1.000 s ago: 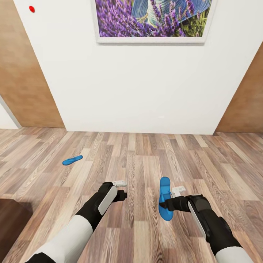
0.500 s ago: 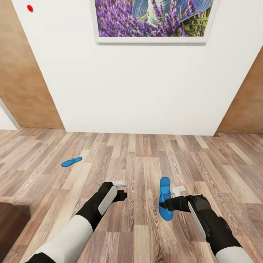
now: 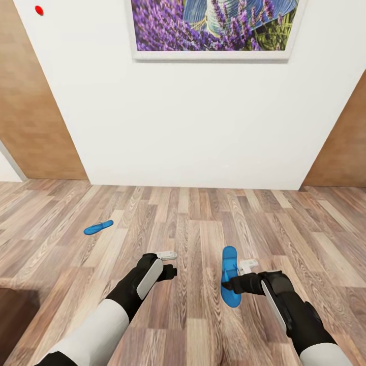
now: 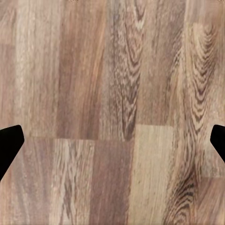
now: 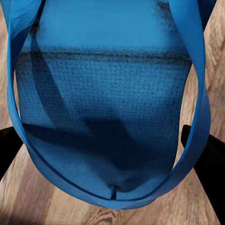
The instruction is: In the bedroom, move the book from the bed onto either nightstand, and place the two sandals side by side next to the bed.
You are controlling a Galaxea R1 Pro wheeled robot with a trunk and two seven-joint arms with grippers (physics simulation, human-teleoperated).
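My right gripper (image 3: 235, 282) is clamped on one blue sandal (image 3: 230, 276), held over the wood-plank floor (image 3: 203, 223). My left gripper (image 3: 168, 263) is spread wide, carrying nothing. The second sandal (image 3: 98, 227) lies flat at far left, with bare floor all round it. The white wall (image 3: 193, 122) bounds the far side. A dark edge (image 3: 12, 315) at near left is cropped, possibly furniture.
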